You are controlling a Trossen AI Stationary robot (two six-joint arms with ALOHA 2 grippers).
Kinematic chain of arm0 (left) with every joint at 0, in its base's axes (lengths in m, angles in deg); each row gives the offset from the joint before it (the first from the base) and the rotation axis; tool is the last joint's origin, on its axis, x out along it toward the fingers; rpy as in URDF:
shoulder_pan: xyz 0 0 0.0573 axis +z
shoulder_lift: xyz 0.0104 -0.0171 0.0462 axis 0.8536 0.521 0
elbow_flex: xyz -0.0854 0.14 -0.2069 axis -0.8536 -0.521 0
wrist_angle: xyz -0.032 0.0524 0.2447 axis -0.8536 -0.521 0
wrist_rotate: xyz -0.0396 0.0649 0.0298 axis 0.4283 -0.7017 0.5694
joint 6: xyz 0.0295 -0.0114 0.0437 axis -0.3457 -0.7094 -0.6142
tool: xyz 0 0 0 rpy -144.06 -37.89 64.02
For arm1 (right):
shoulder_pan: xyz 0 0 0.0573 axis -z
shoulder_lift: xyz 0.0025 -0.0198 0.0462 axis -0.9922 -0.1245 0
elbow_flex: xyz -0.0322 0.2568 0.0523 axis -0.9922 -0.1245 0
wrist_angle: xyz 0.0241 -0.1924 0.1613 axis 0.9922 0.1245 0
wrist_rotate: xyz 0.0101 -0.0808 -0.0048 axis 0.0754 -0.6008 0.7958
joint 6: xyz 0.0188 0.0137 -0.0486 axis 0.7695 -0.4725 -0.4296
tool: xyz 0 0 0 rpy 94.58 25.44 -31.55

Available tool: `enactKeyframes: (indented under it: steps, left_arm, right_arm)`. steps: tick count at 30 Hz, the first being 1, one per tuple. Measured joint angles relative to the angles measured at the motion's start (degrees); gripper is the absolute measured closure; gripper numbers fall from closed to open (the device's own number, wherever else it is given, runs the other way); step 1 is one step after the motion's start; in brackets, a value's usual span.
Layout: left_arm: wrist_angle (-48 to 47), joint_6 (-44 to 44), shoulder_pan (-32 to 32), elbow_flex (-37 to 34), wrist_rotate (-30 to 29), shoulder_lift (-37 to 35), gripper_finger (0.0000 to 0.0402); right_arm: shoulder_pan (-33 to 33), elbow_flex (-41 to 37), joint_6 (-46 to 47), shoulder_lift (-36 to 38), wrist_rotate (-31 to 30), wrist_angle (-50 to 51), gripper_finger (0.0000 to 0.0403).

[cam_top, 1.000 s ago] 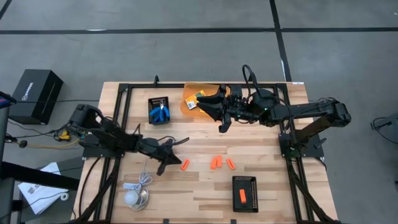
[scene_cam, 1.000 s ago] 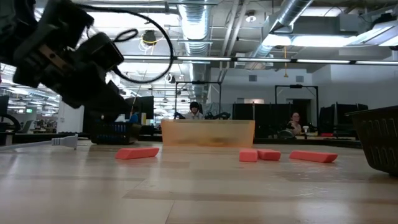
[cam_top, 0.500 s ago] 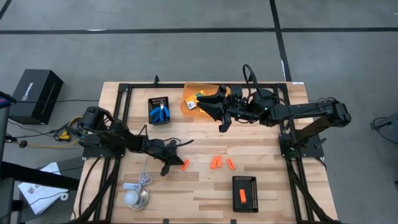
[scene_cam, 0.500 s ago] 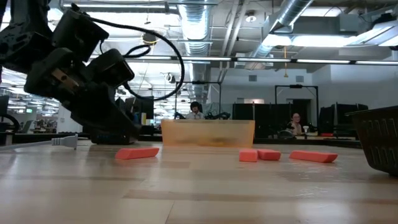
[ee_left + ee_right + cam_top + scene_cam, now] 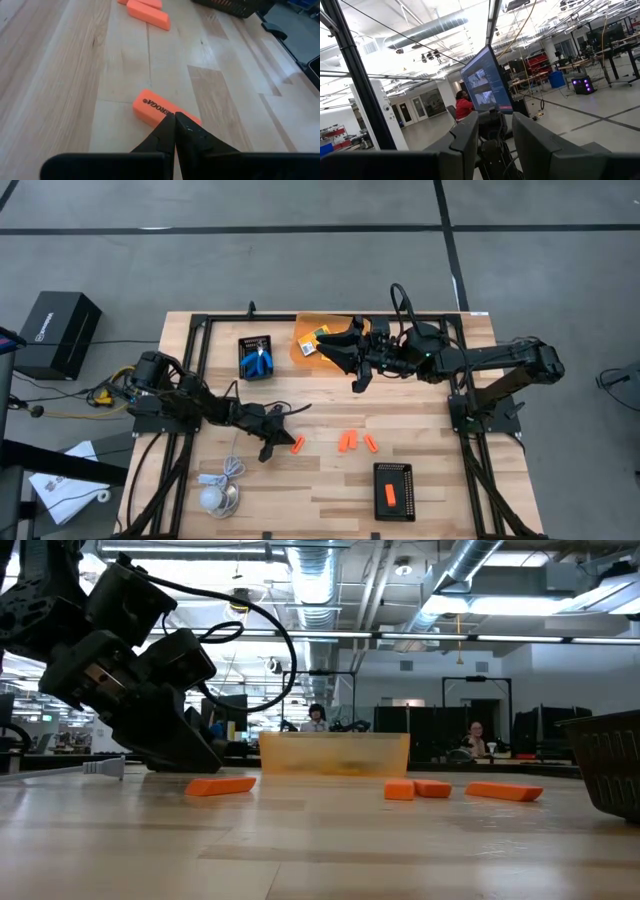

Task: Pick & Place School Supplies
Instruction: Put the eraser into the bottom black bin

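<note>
Four orange sticks lie flat on the wooden table: the left one (image 5: 297, 445) (image 5: 157, 111) (image 5: 221, 785) and three more (image 5: 346, 441) (image 5: 371, 444) to its right. My left gripper (image 5: 277, 438) (image 5: 174, 116) is shut, its tips low over the table at the left stick's near long side. Blue-handled pliers (image 5: 259, 361) lie in a black tray (image 5: 244, 345). A yellow-and-green crayon box (image 5: 319, 335) lies in the orange tray (image 5: 302, 351). My right gripper (image 5: 349, 360) (image 5: 495, 120) hangs open, high over that tray's right edge, with nothing in it. My left gripper slants down from the table's left, and its shut fingertips (image 5: 170, 122) meet the picture of the left stick's near long side (image 5: 150, 116). Whether they touch the stick, I cannot tell. The stick lies flat on the table.
A second black tray (image 5: 394, 476) at the near right holds an orange stick (image 5: 390, 495). A white cable with a round puck (image 5: 212, 498) lies at the near left. Bare wood spreads between the sticks and the far trays.
My left gripper has sunk toward the table and gone a little toward the table's right, up to the left orange stick. The sticks have not moved.
</note>
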Motion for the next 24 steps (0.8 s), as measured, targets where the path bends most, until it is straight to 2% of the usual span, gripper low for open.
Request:
enactKeyframes:
  steps: [15,19,24]
  left_arm:
    - [-1.2,0.0,0.0,0.0,0.7,0.0,0.0399]
    - [-0.7,0.0,0.0,1.4,2.9,-0.1,0.0399]
    - [-1.2,-0.6,0.0,3.1,3.0,-0.1,0.0399]
  right_arm:
    - [0.0,0.0,0.0,0.0,0.0,-0.3,0.0291]
    - [0.0,0.0,0.0,0.0,0.0,-0.3,0.0291]
    - [0.0,0.0,0.0,0.0,0.0,-0.3,0.0291]
